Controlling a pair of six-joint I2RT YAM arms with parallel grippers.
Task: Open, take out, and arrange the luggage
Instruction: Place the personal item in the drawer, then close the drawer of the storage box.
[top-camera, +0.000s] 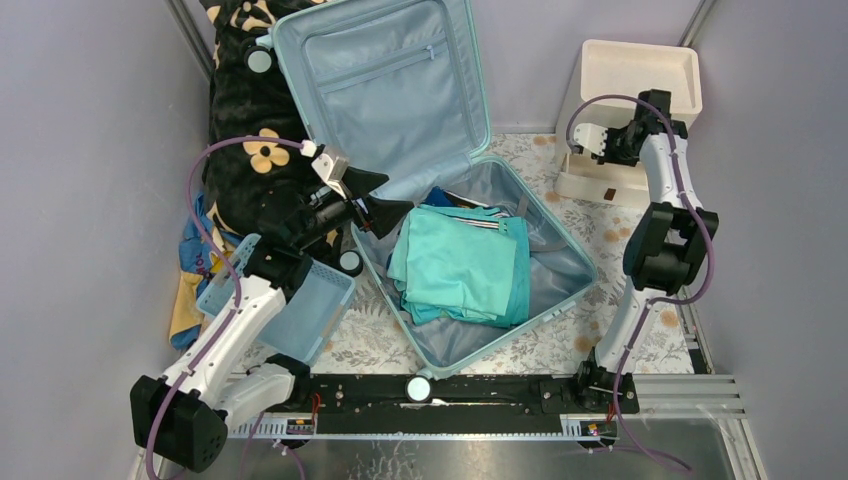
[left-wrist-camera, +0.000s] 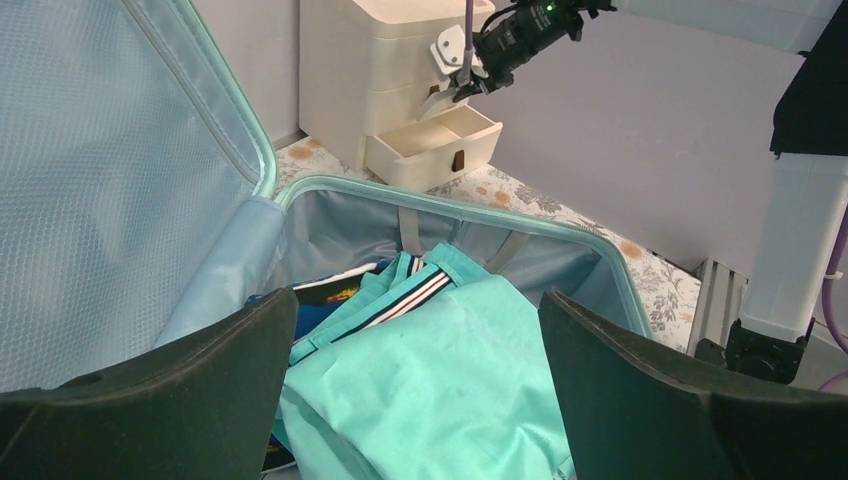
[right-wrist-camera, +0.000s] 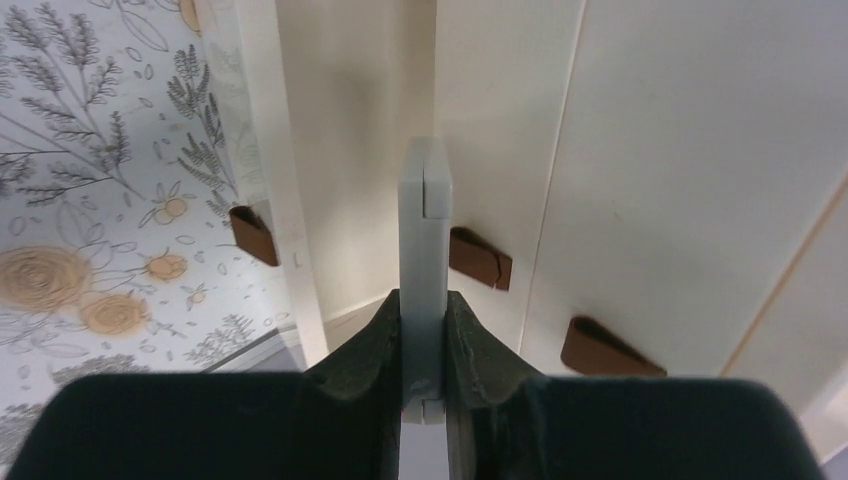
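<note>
The pale aqua luggage (top-camera: 380, 110) lies open, its lid propped up at the back and its rim (left-wrist-camera: 440, 205) around the lower half. Folded teal clothes (top-camera: 460, 265) (left-wrist-camera: 440, 370) fill that half, with striped and blue items under them. My left gripper (top-camera: 378, 198) (left-wrist-camera: 415, 300) hovers open over the luggage's left edge, nothing between its fingers. At the back right my right gripper (top-camera: 595, 140) (right-wrist-camera: 424, 300) is shut on a thin white flat piece (right-wrist-camera: 424, 220) (left-wrist-camera: 452, 50), held above the open bottom drawer (top-camera: 600, 185) (left-wrist-camera: 430, 145) of the cream drawer unit (top-camera: 640, 75).
A small blue basket (top-camera: 310, 300) stands left of the luggage beside my left arm. A black floral blanket (top-camera: 245, 130) is piled at the back left. The drawer fronts carry brown handles (right-wrist-camera: 480, 258). A floral cloth (top-camera: 540, 345) covers the table; walls close in on both sides.
</note>
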